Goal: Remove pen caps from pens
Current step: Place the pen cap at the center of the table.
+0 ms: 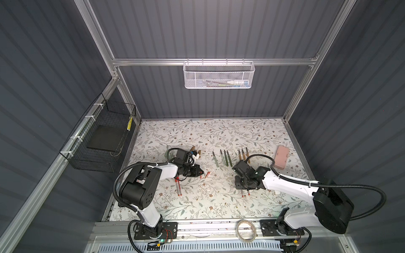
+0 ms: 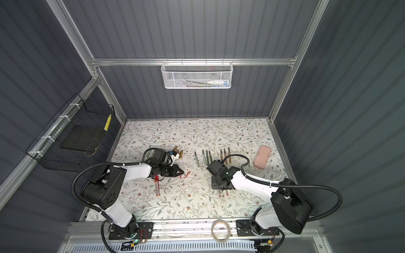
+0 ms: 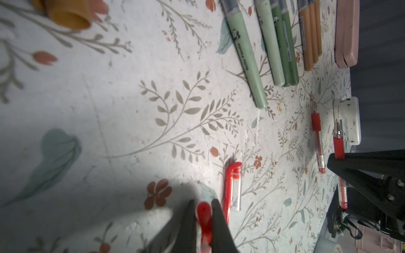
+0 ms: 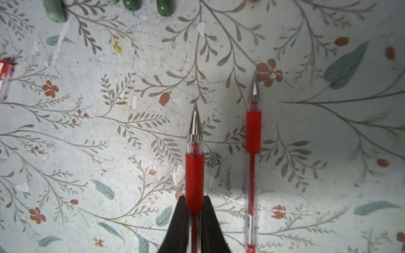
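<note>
Cap off: our left gripper (image 3: 203,202) pinches the red cap (image 3: 203,219), right gripper (image 4: 194,199) clamps its pen (image 4: 194,166); next, we should lay both down.

Desk (image 1: 197,131) white, grey twigs, teal leaves, small red-brown flowers. Green pens (image 3: 287,43): some pale, some dark. Gold-brown pens (image 3: 310,37), dark tips. Red pens (image 4: 195,175): clear body, red grip, silver tip. Pen cap (image 3: 233,186) red and clear. Case (image 1: 281,157) pink.

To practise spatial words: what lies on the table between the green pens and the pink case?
Three gold-brown pens, side by side, seen in both top views.
</note>
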### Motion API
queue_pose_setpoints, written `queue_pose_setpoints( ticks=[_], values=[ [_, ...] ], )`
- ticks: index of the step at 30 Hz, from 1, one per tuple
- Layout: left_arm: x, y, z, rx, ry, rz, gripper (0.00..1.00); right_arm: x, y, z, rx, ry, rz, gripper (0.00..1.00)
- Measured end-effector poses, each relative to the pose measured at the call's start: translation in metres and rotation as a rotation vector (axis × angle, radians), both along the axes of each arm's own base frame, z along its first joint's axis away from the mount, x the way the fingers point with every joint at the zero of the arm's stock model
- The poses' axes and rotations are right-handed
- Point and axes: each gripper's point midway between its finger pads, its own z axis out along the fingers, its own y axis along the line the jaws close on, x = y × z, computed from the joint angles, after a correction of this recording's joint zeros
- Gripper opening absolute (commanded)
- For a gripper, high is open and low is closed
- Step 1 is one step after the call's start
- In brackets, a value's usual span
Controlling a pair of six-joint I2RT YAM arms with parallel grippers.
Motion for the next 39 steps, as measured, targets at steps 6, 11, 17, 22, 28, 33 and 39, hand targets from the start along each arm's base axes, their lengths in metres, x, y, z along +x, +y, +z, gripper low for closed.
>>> queue_pose_setpoints(
  ticks=[6,11,17,22,28,33,39],
  values=[
    [0.007,-0.002,0.001,0.002,-0.014,0.005,0.3,0.001,-0.009,-0.013,-0.04,0.027,-0.015,0.06],
    [0.014,-0.004,0.006,-0.002,-0.029,0.009,0.39,0.0,-0.012,-0.022,-0.068,0.05,-0.013,0.12],
    [0.015,-0.005,0.008,-0.005,-0.035,0.008,0.46,0.002,-0.011,-0.022,-0.075,0.05,-0.004,0.19],
    [0.016,-0.005,0.009,-0.004,-0.041,0.01,0.51,0.003,-0.01,-0.022,-0.078,0.05,0.001,0.24],
    [0.018,-0.001,0.013,0.034,-0.053,0.004,0.6,0.002,-0.012,-0.018,-0.085,0.05,0.003,0.3],
    [0.026,0.005,0.018,0.065,-0.083,-0.001,0.77,0.007,-0.009,-0.003,-0.073,0.027,0.002,0.33],
    [0.043,0.026,0.036,0.057,-0.132,0.057,0.92,0.02,0.003,0.025,-0.02,-0.038,0.01,0.39]
  ],
)
